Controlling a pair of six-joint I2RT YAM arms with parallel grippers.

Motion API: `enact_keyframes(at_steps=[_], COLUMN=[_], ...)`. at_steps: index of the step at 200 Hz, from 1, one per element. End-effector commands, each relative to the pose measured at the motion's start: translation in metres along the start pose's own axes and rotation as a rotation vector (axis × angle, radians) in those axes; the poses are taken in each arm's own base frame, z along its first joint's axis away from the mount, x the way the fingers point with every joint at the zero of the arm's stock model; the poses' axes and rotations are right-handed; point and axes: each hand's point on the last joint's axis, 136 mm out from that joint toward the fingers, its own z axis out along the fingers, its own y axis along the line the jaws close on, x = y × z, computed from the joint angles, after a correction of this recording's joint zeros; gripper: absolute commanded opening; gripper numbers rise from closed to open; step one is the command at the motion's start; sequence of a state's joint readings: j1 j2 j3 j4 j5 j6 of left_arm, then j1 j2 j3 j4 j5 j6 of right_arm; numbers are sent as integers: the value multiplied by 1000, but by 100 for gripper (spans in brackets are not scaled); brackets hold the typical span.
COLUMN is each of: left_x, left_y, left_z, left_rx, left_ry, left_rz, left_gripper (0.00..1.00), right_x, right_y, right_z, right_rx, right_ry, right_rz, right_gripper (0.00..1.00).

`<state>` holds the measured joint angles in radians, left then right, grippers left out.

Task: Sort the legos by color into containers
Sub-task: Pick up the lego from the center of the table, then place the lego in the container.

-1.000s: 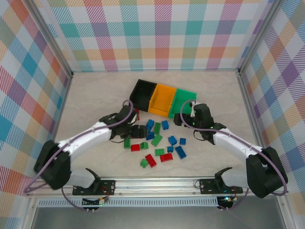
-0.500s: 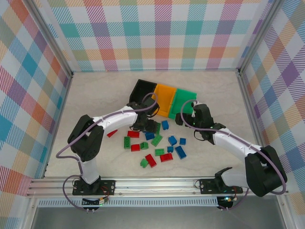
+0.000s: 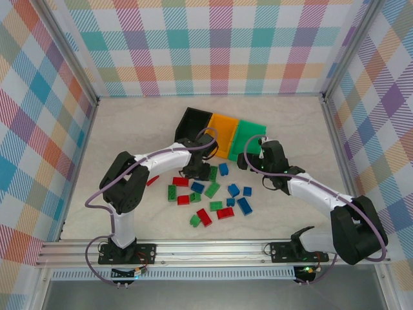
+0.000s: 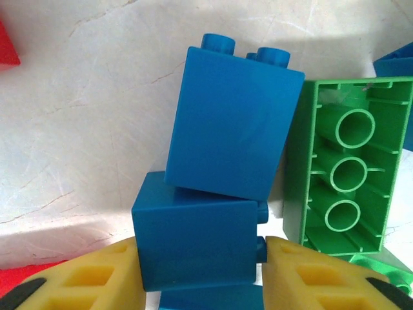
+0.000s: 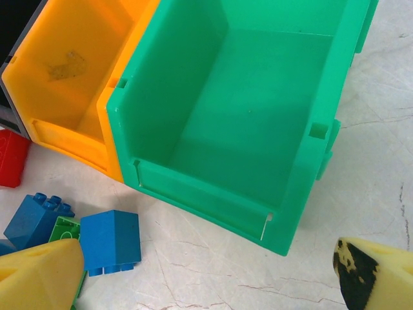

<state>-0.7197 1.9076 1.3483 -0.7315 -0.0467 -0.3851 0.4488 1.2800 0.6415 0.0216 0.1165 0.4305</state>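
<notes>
The legos [image 4: 232, 123] are smooth, glossy plastic, the green bin [image 5: 213, 187] semi-gloss plastic, the table [image 4: 84, 129] matt and veined.

- Left arm [image 3: 151, 158]: white shell links between bulky black joints.
- Right arm [image 3: 316, 194]: the same white links, with a large black shoulder joint.
- A purple-grey cable [image 3: 88, 203] loops along each arm.
- Black base brackets [image 3: 126, 250] bolted to the table's near rail.
- Left tool [image 4: 200, 274]: yellow fingers [image 4: 84, 281] with hollow ribbed cells and black outer edges.
- Right tool [image 5: 206, 278]: yellow wedge-shaped fingers, one tip smudged black.
</notes>
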Motion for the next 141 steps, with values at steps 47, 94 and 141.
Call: enact_keyframes(at_steps=[47,94,141], left_x=[-12,-46,-133], left_y=[5,22,51], left_z=[-66,-110,-120], left_rx=[27,18,-15], left_ry=[-154,-279,-375], left_rz=[-8,-26,-78], left_gripper=[39,36,37], right_x=[-10,-8,-5], right_y=[5,4,4], right_z=[-2,1,8], right_rx=[-8,-6,0], right_ry=[-31,-27,-3], right_rz=[4,7,7], right_gripper=[99,99,99])
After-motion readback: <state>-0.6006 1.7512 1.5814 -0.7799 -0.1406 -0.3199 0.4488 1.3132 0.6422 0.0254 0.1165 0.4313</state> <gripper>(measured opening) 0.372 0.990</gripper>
